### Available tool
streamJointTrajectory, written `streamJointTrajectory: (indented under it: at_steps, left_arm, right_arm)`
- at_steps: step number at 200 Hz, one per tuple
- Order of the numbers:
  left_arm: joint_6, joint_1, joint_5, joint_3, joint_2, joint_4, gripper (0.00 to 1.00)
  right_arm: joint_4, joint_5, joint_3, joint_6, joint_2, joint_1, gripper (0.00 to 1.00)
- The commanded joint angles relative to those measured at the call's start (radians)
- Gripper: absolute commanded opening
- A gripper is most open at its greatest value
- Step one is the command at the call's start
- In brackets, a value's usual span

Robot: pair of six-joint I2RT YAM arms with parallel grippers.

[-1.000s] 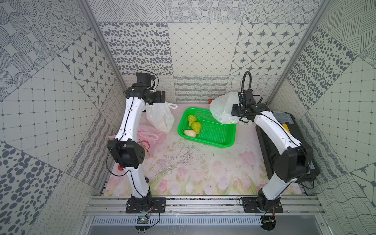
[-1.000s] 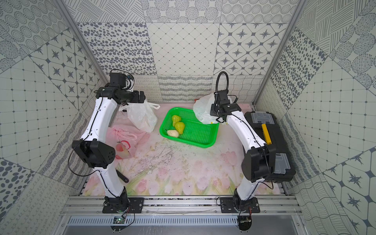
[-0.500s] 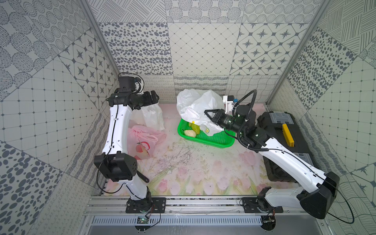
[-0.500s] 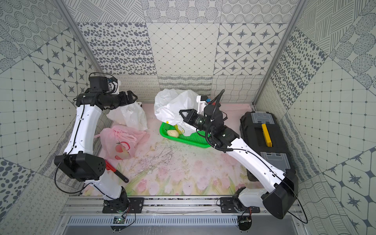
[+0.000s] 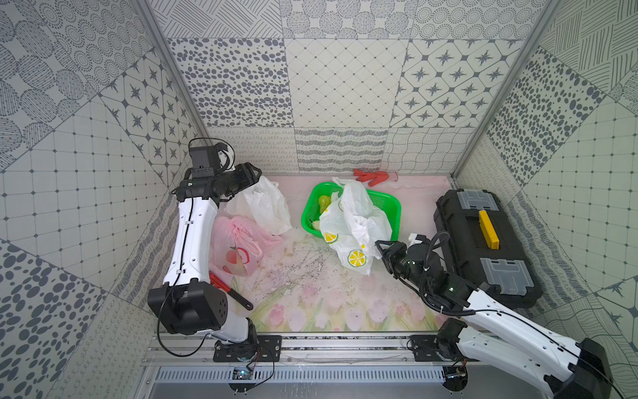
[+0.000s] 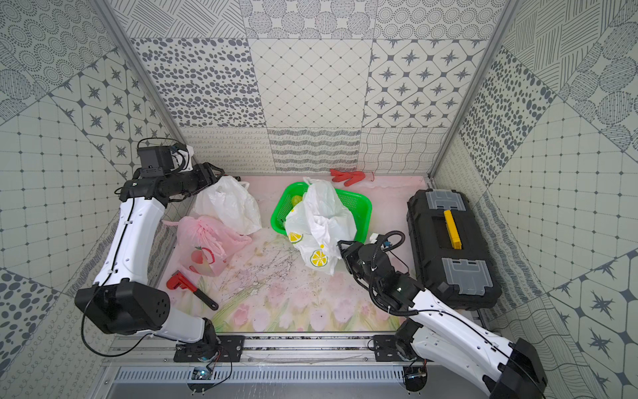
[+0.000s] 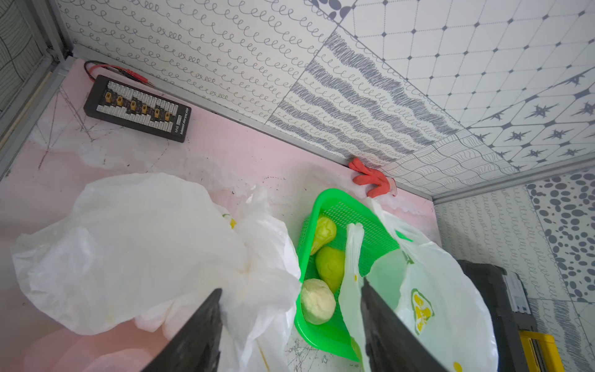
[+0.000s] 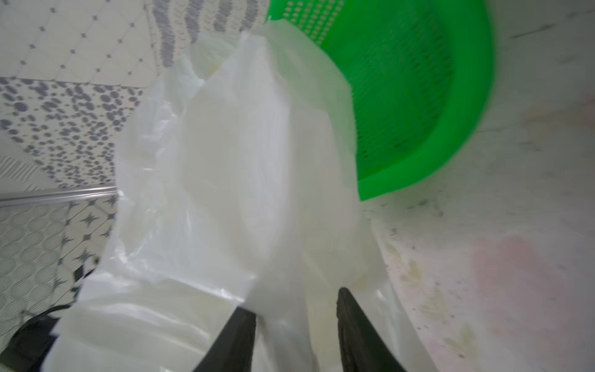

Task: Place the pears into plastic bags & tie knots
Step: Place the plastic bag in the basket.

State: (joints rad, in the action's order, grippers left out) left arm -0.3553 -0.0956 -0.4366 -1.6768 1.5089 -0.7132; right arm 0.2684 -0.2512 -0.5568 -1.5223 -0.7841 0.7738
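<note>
The white lemon-print bag [image 5: 352,224] [image 6: 321,221] slumps over the front of the green basket [image 5: 386,203] and onto the table. My right gripper [image 5: 378,247] [image 8: 294,301] sits at its near side, open, with loose bag film between the fingers. Three pears lie in the basket: two green [image 7: 330,267] [image 7: 323,233] and one cream and bumpy [image 7: 317,301]. My left gripper [image 5: 255,172] [image 7: 291,288] hovers open over the plain white bag [image 5: 262,207] [image 7: 135,244] at the back left, gripping nothing. The pink fruit-print bag [image 5: 234,248] lies in front of that bag.
A black toolbox [image 5: 483,238] with a yellow handle fills the right side. A red wrench [image 6: 183,281] lies at the front left, beside my left arm. A red glove [image 5: 371,176] lies against the back wall. A black connector board [image 7: 138,108] sits in the back left corner.
My right arm came forward and down with the lemon bag, which dropped from above the basket onto its front; those jaws went from shut to open. My left jaws narrowed a little.
</note>
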Motion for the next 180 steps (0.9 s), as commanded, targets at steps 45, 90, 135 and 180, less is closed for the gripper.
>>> streamJointTrajectory:
  at_steps: [45, 90, 135, 180]
  left_arm:
    - [0.084, 0.314, 0.136, 0.087, -0.092, -0.143, 0.69]
    - [0.117, 0.381, 0.257, 0.093, -0.124, -0.199, 0.71]
    - [0.194, 0.382, 0.408, 0.048, -0.175, -0.298, 0.78]
    - [0.312, 0.381, 0.615, -0.113, -0.139, -0.417, 0.88]
  right_arm:
    - [0.725, -0.144, -0.511, 0.681, -0.147, -0.158, 0.75]
    - [0.747, 0.032, -0.768, 0.942, -0.306, -0.373, 0.85]
    - [0.709, 0.268, -0.857, 1.004, -0.390, -0.511, 0.87]
    - [0.666, 0.435, -0.939, 0.979, -0.492, -0.582, 0.87]
